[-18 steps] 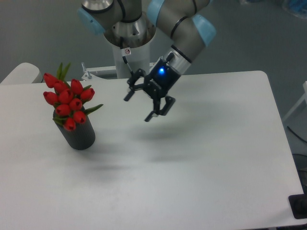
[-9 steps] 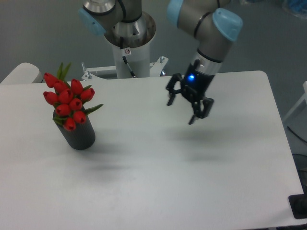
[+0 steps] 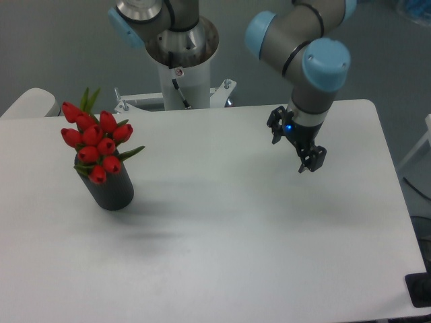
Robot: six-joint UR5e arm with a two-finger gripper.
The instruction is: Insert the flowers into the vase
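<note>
While the flowers (image 3: 95, 142) stand in the vase (image 3: 111, 190) at the left side of the bench (image 3: 222, 262), the tool (image 3: 294, 146) hangs over the right half, well apart from them. Its two dark fingers are spread, with a clear gap between them and nothing held; a small blue light glows on its body. The red buds lean up and to the left above the black cylinder's rim, with green leaf tips poking out at the top and to the right.

Writing is scarce. A small round red-and-white sticker (image 3: 178, 72) sits on the arm's base column (image 3: 182, 60) behind the bench, but its mark is too small to read. No brand name can be made out on the grey arm or its light blue joint caps.

The white top has rounded corners at the far right and near right, and its right edge runs diagonally down toward a dark object (image 3: 420, 291) at the frame's lower right corner. A wide stretch of bare white surface lies between the vase and the tool, and all along the front. A pale rounded shape (image 3: 28, 102) sits beyond the bench's far left edge.
</note>
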